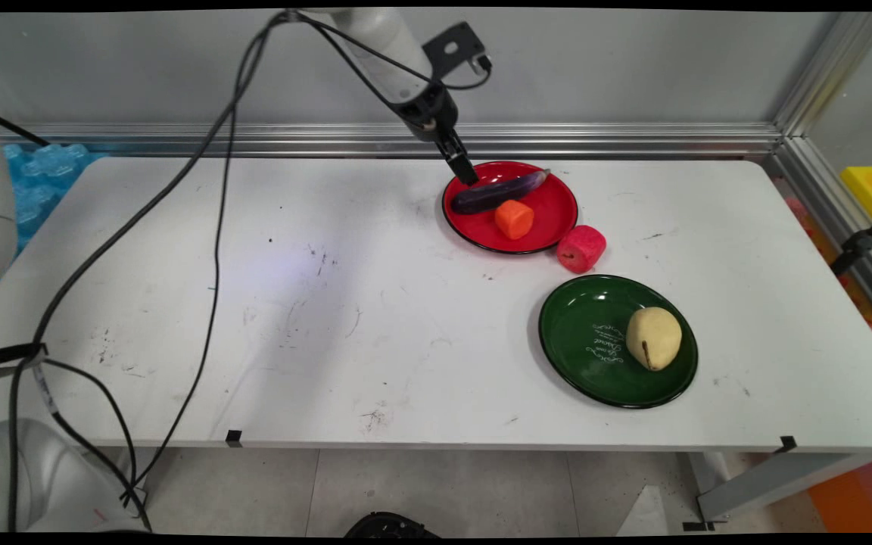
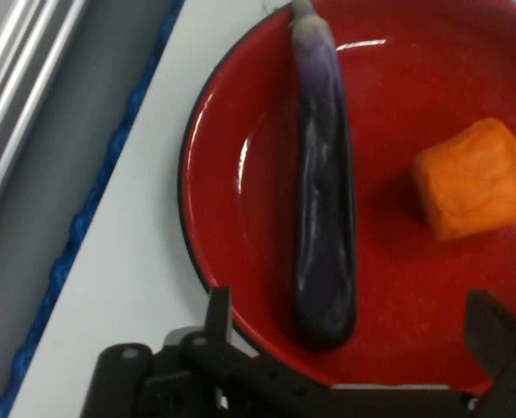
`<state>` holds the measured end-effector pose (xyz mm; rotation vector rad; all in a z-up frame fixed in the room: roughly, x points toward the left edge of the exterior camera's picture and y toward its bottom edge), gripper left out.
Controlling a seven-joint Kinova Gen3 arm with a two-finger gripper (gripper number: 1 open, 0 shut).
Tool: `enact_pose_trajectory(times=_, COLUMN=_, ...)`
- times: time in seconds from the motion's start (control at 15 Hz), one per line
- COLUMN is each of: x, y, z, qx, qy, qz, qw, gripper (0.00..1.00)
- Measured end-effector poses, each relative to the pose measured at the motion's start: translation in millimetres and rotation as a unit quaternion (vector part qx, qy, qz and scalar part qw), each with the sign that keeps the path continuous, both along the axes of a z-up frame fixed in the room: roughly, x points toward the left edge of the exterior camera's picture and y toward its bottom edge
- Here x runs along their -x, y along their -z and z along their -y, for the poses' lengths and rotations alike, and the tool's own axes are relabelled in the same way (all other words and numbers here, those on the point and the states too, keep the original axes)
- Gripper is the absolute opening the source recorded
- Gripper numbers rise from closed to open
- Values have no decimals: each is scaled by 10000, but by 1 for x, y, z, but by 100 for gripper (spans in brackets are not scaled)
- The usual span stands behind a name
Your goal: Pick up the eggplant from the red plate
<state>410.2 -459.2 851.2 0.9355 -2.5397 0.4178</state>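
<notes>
One spread-fingered tool [image 2: 353,326] over eggplant [image 2: 325,200] on red plate [image 2: 223,174]

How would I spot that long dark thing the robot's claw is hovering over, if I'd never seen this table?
Find the red plate at the table's far side, near the wall. Two things lie on it: the eggplant on the wall side, under the open end effector, and an orange chunk. The eggplant alone is long, slim, glossy purple.

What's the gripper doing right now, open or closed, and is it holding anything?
Gripper: open and holding nothing, its fingers spread on either side of the blunt end of the purple eggplant on the red plate.
</notes>
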Motion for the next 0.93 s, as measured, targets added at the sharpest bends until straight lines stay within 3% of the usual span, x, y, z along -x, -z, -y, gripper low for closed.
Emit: enact_pose_trajectory(times=0.93, x=43, y=62, z=67, qx=-423, qy=128, qz=512, qw=9977, gripper=100)
